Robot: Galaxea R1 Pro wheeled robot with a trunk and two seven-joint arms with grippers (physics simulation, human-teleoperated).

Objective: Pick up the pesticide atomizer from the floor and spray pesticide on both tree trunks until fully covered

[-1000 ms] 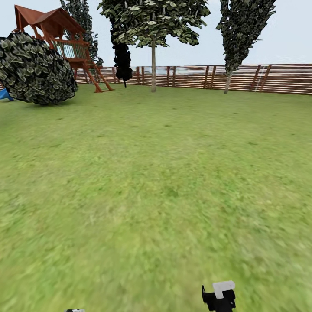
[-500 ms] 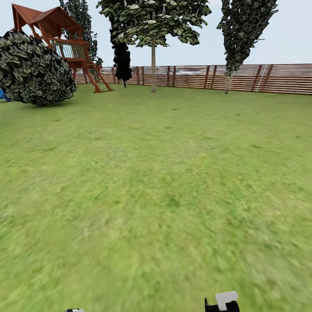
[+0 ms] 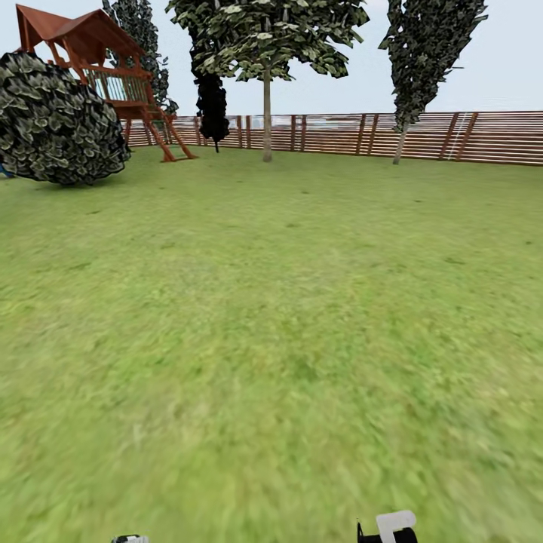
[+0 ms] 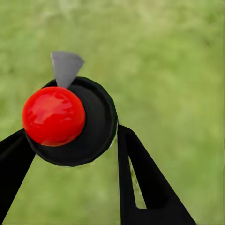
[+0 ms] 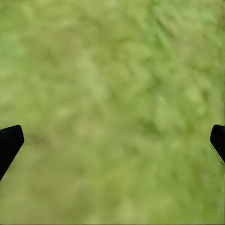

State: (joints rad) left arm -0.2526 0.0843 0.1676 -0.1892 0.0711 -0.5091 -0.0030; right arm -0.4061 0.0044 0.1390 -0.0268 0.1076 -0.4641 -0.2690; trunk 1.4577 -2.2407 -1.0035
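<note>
View drifted; round red-knobbed atomizer (image 4: 70, 122) gripped

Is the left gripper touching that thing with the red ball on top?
Touching. The left wrist view shows the left gripper closed against both sides of the atomizer.

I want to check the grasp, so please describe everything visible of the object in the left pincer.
The atomizer, seen end-on in the left wrist view, shows a glossy red ball on a round black body with a grey wedge-shaped tab behind it. It sits between the two black fingers of the left pincer, above blurred green grass.
</note>
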